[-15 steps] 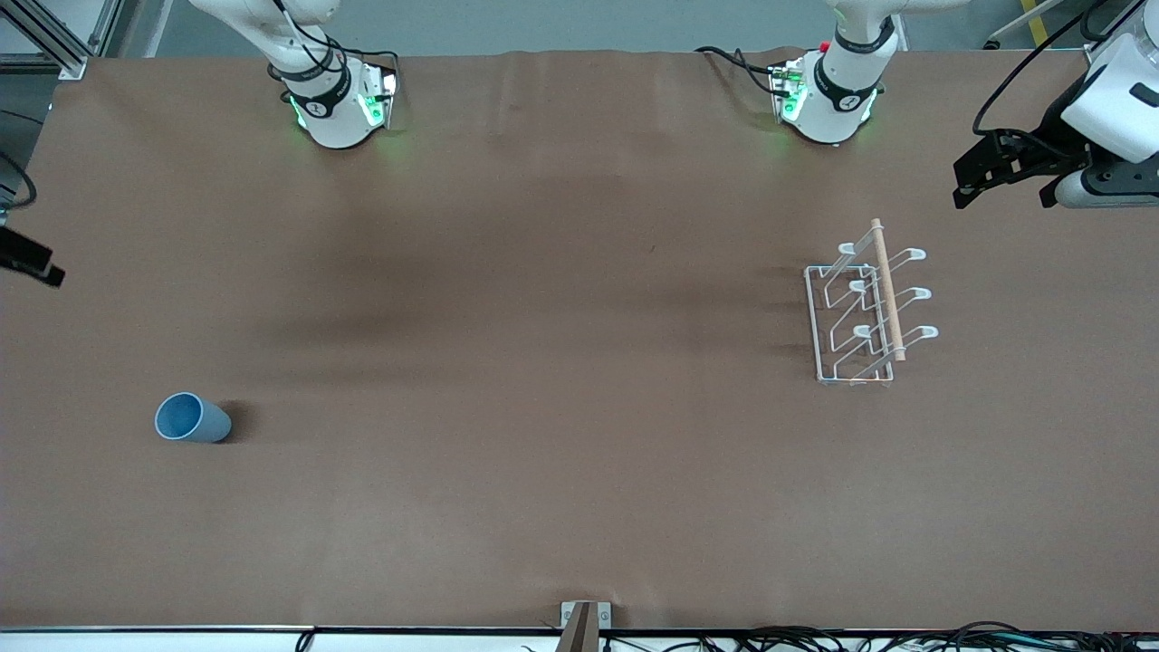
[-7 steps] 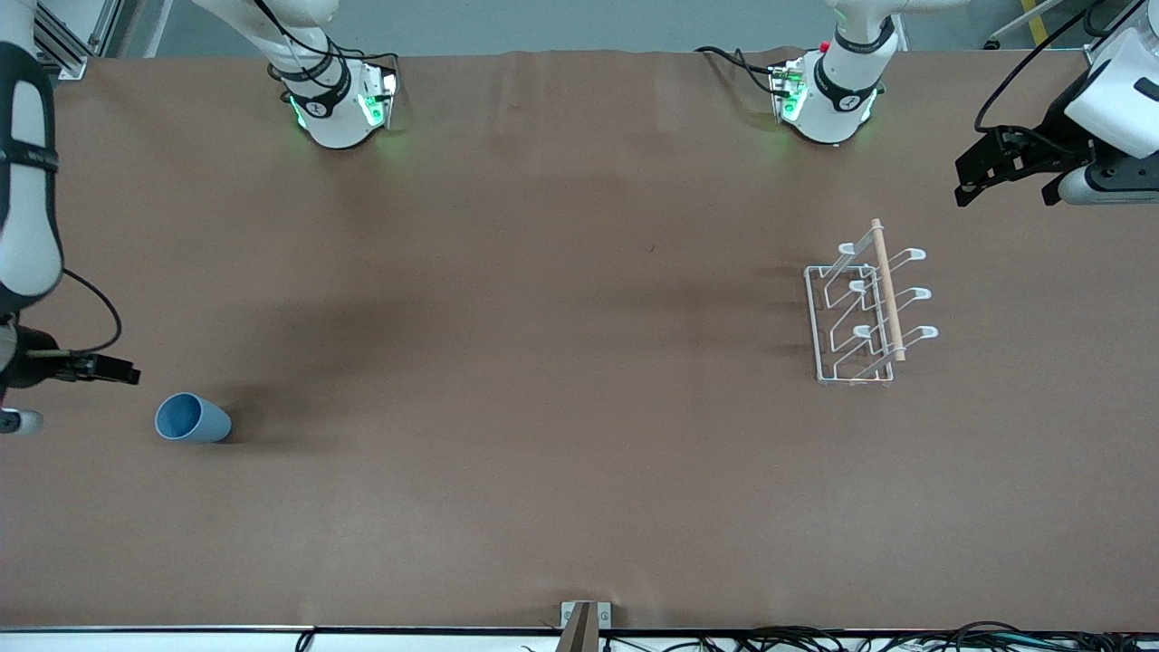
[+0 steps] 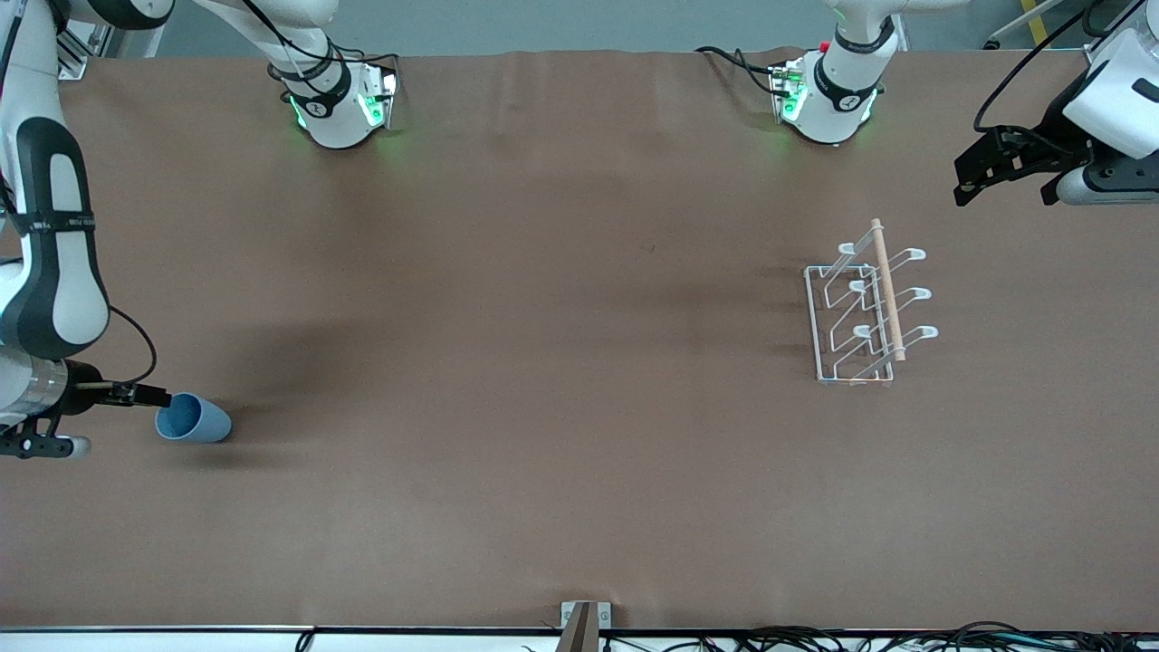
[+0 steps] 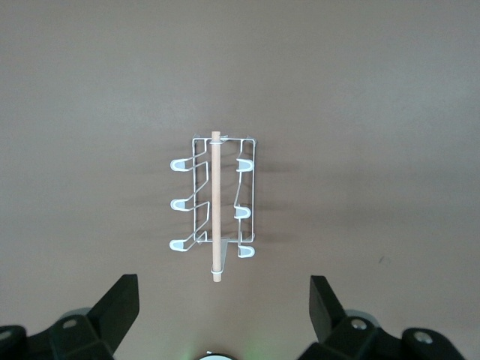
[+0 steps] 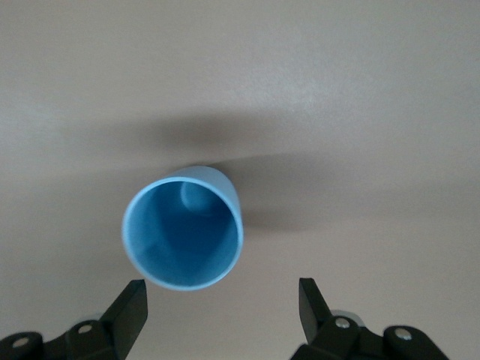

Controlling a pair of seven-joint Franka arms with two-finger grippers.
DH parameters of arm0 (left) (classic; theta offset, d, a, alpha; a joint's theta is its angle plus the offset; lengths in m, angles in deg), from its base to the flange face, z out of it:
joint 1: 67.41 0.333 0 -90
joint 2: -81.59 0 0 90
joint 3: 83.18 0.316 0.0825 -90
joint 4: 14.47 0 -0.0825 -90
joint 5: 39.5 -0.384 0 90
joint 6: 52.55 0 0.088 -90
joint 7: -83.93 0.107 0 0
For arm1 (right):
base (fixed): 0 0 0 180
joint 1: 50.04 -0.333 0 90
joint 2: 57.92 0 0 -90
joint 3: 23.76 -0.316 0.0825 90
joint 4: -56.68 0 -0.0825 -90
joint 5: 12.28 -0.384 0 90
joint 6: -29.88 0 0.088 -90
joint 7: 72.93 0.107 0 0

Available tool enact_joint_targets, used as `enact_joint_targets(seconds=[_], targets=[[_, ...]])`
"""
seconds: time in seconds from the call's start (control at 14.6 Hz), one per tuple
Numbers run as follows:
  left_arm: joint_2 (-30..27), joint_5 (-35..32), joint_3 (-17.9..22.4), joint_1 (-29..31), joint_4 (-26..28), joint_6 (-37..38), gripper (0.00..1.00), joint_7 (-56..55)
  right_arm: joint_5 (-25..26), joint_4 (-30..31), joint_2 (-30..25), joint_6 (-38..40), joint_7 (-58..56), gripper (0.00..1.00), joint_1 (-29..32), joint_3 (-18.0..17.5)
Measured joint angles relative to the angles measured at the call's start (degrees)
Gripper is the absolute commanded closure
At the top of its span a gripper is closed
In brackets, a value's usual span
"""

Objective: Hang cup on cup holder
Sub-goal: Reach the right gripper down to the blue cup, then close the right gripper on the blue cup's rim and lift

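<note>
The light blue cup (image 3: 192, 419) stands mouth up on the brown table near the right arm's end. In the right wrist view I look down into the cup (image 5: 184, 236). My right gripper (image 3: 158, 397) hangs just over the cup's rim, open and empty (image 5: 223, 304), with the cup lying closer to one finger. The white wire cup holder (image 3: 860, 312) with its wooden rod stands toward the left arm's end and also shows in the left wrist view (image 4: 217, 206). My left gripper (image 3: 1003, 186) waits high over the table beside the holder, open and empty (image 4: 223, 300).
The brown table cover (image 3: 543, 362) stretches wide between the cup and the holder. The two arm bases (image 3: 340, 104) stand along the table's edge farthest from the front camera. A small bracket (image 3: 585, 620) sits at the table's nearest edge.
My right arm has swung in from the table's end and brought its gripper over the cup. The cup and holder have not moved. The left gripper has barely shifted.
</note>
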Motion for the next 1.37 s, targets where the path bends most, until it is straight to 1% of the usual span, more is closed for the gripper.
enact_joint_targets(seconds=[0.07, 0.27, 0.41, 0.48, 0.55, 0.62, 0.75, 0.82, 0.89, 1.16, 1.37], targets=[[0.0, 0.0, 0.0, 0.0, 0.0, 0.0, 0.00, 0.0, -0.1, 0.0, 1.0, -1.0, -0.1, 0.19, 0.3, 0.0], [0.0, 0.0, 0.0, 0.0, 0.0, 0.0, 0.00, 0.0, -1.3, 0.0, 3.0, -3.1, -0.2, 0.22, 0.7, 0.0], [0.0, 0.0, 0.0, 0.0, 0.0, 0.0, 0.00, 0.0, -2.6, 0.0, 3.7, -4.1, -0.2, 0.30, 0.7, -0.1], [0.0, 0.0, 0.0, 0.0, 0.0, 0.0, 0.00, 0.0, -2.7, 0.0, 4.0, -4.9, -0.2, 0.37, 0.7, -0.1], [0.0, 0.0, 0.0, 0.0, 0.0, 0.0, 0.00, 0.0, -2.8, 0.0, 4.4, -6.1, -0.2, 0.52, 0.7, -0.1], [0.0, 0.0, 0.0, 0.0, 0.0, 0.0, 0.00, 0.0, -2.8, 0.0, 4.9, -7.4, -0.2, 0.71, 0.7, -0.1], [0.0, 0.0, -0.1, -0.1, 0.0, 0.0, 0.00, 0.0, -2.8, 0.0, 5.8, -9.2, -0.3, 0.90, 0.7, -0.1], [0.0, 0.0, -0.1, -0.1, 0.0, 0.0, 0.00, 0.0, -2.8, 0.0, 6.0, -9.6, -0.3, 0.95, 0.7, -0.1], [0.0, 0.0, -0.1, -0.1, 0.0, 0.0, 0.00, 0.0, -2.8, -0.1, 6.2, -9.7, -0.3, 0.97, 0.7, -0.1], [0.0, 0.0, -0.1, -0.1, 0.0, 0.0, 0.00, 0.0, -2.8, -0.5, 6.2, -9.4, -0.5, 0.99, 0.6, -0.4], [0.1, 0.0, -0.2, -0.3, 0.0, 0.0, 0.00, 0.0, -2.8, -1.7, 4.7, -4.9, -0.7, 0.99, 0.5, -0.9]])
